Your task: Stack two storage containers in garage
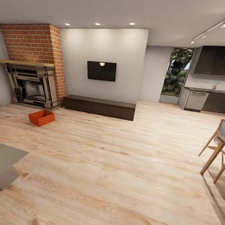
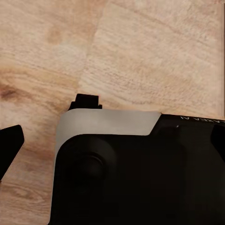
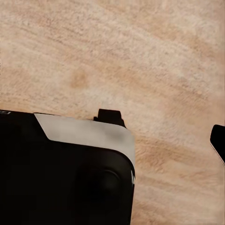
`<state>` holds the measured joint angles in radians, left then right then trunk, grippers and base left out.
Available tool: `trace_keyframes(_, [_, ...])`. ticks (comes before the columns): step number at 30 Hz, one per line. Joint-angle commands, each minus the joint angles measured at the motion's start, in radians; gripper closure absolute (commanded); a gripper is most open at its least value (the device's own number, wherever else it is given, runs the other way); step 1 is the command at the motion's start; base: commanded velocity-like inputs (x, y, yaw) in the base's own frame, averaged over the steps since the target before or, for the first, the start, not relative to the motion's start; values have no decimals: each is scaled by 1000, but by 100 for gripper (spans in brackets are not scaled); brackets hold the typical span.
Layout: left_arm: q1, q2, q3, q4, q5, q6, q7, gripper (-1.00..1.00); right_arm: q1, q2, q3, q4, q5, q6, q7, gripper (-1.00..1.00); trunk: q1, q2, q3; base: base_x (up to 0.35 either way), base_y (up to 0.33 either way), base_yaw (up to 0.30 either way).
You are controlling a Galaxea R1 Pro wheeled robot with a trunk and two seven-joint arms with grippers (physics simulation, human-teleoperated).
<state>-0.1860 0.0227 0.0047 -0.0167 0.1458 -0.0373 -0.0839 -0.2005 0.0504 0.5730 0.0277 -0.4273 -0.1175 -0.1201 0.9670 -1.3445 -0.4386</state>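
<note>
One orange-red storage container (image 1: 41, 117) sits open-top on the light wood-plank floor of the living room, far off at the left, just in front of the brick fireplace (image 1: 34, 65). Both arms hang low beside my dark base. In the left wrist view the left gripper (image 2: 112, 150) is open, one black fingertip (image 2: 9, 146) showing at the picture's edge over the planks. The right gripper (image 3: 112, 136) is open too, with a black fingertip (image 3: 218, 140) at the edge of its view. Neither holds anything.
A long dark low cabinet (image 1: 99, 106) runs under the wall TV (image 1: 101, 71). A grey table corner (image 1: 0, 161) juts in at near left. A wooden chair and table (image 1: 219, 148) stand at right, with a kitchen counter (image 1: 208, 99) behind. Wide wood floor (image 1: 115, 167) lies between.
</note>
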Motion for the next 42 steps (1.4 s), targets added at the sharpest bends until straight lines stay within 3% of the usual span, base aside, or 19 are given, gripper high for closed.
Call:
trace_keyframes(1, [-1,0,0,1,9,-3,-5,-100,-1,1,8,3,-9,-5,-1,-100,1,0,-1,319,0,0])
trace_keyframes(42, [-1,0,0,1,9,-3,-4,-100,-1,2,8,3,-8,-5,-1,-100,1,0,-1,319,0,0])
